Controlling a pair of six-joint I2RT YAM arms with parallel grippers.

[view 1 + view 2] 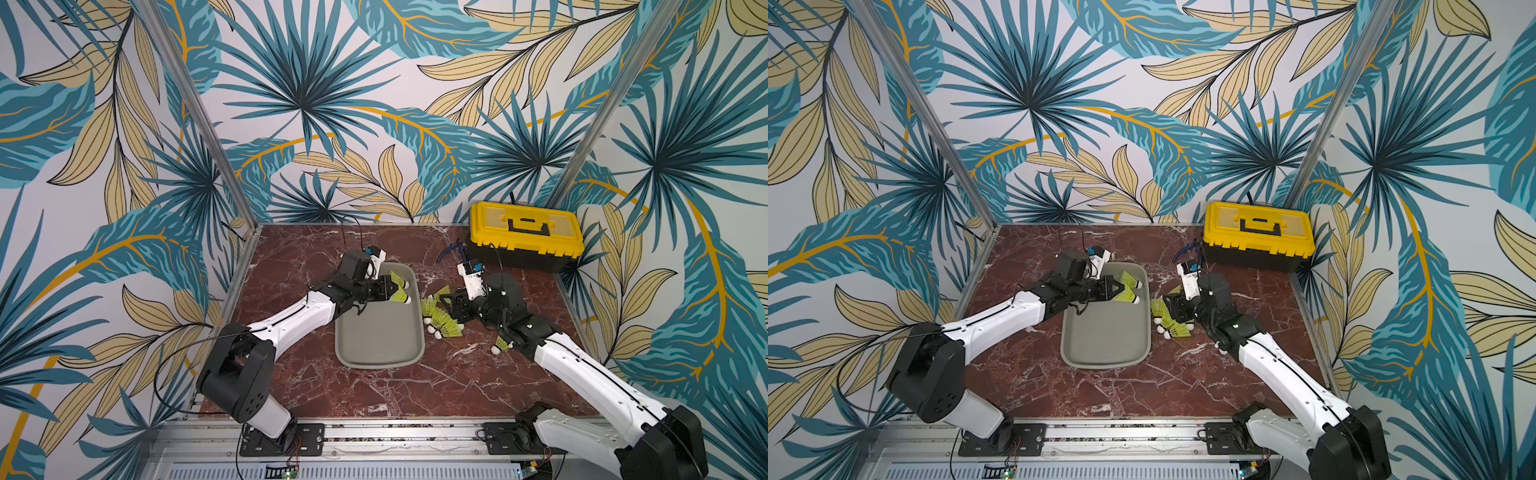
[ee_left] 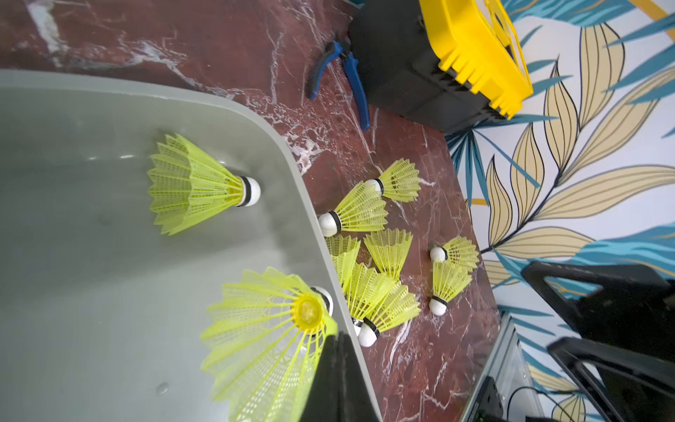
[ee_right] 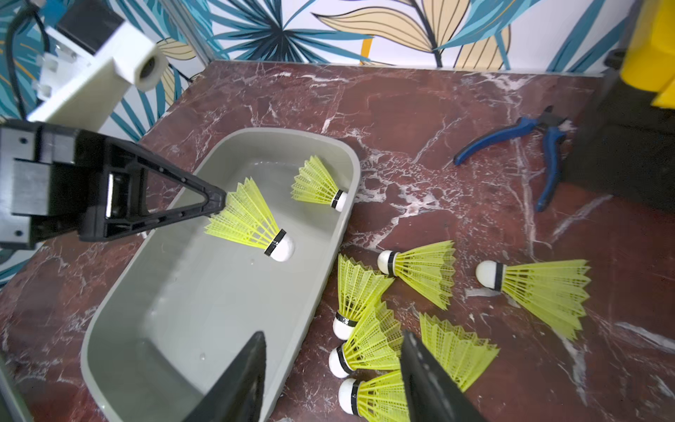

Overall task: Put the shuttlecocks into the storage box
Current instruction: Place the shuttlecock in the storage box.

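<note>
I judge the shuttlecocks (image 3: 423, 272) feather-light, their mesh skirts springy yet crushable, so a gentle pinch on the skirt rim suits best. My left claw (image 3: 219, 201) is clamped on the skirt of one shuttlecock (image 3: 252, 223), arm stretched low over the storage box (image 3: 204, 310), where a second shuttlecock (image 3: 317, 182) lies. My right claw (image 3: 333, 336) stands apart, tilted down over the pile on the counter (image 3: 438, 120) just beside the box.

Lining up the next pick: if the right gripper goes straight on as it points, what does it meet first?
Probably the piled shuttlecocks beside the storage box; the right gripper frames them with open jaws, depth unclear.
</note>
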